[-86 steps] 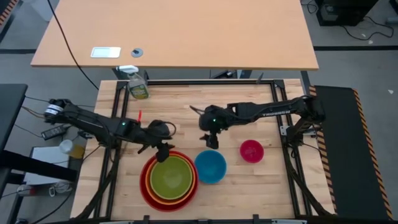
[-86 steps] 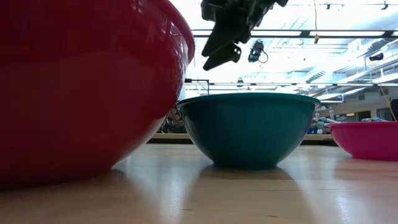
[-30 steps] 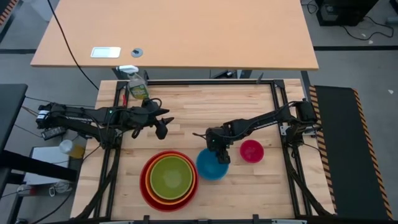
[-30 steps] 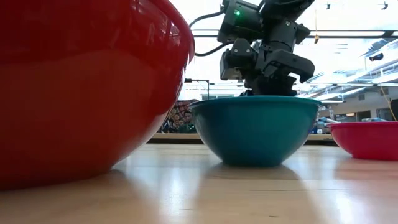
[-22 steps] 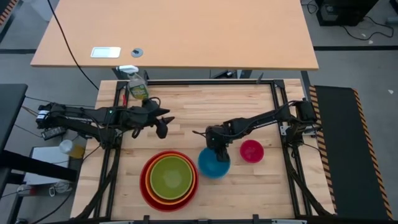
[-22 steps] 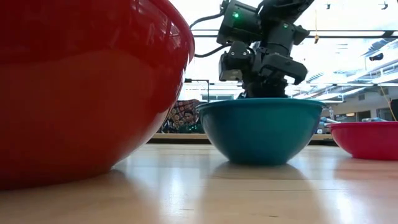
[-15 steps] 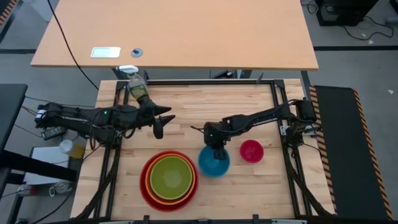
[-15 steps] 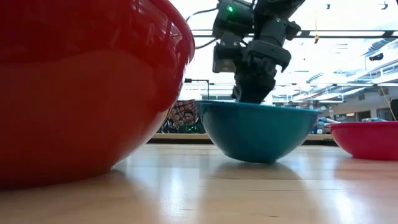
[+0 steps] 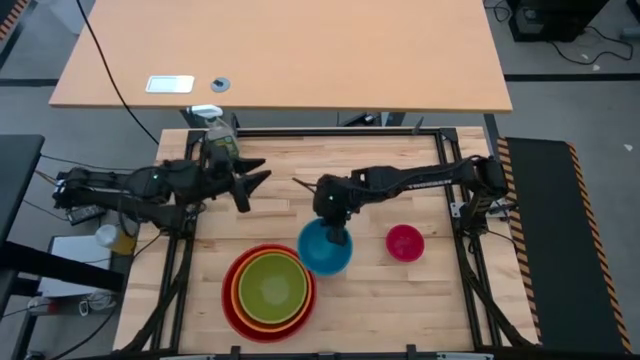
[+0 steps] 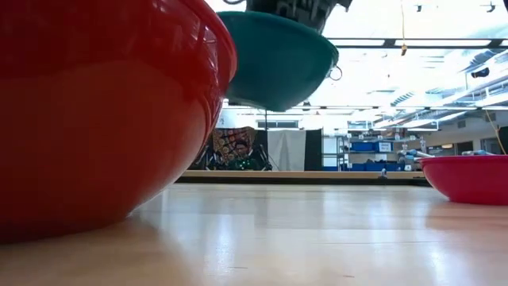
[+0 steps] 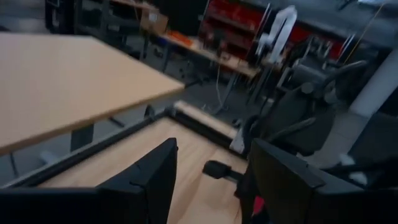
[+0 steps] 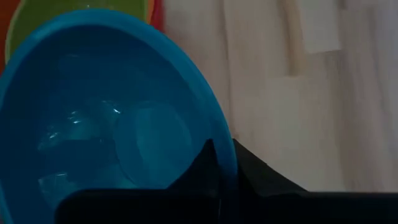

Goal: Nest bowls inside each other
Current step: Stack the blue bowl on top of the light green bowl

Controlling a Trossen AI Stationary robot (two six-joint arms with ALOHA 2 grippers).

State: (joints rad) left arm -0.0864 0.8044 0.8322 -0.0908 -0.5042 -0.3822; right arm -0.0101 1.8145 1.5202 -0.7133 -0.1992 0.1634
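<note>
Nearest the front edge of the pale wooden plank surface point(image 9: 390, 290) sits a stack of 3 nested bowls: a large glossy red plastic bowl point(image 9: 232, 300) on the outside, an orange bowl point(image 9: 239, 281) inside it, and a lime-green bowl point(image 9: 270, 289) innermost. In the low view the red bowl's wall point(image 10: 95, 111) fills the near left side.

Just beside that stack, on its right, the round blue plastic bowl point(image 9: 324, 248) hangs in the air, clear of the surface; the low view shows its teal underside point(image 10: 278, 59) raised and tilted, with open space below it. The right tool point(image 9: 338, 233) is clamped on the blue bowl's rim, 1 dark finger point(image 12: 208, 168) inside the wall and the other outside, as the right wrist view shows. There the blue bowl point(image 12: 112, 124) overlaps the edge of the green one.

To the right, well apart from the blue bowl, a small magenta bowl point(image 9: 405, 242) rests on the surface; its rim shows at the low view's right edge point(image 10: 468, 176).

Farther back on the left, the left tool point(image 9: 250, 181) hovers above the planks with its 2 fingers spread wide and nothing between them. Just behind it stands a clear spray bottle with yellow-green liquid point(image 9: 219, 137) at the surface's rear left corner.
</note>
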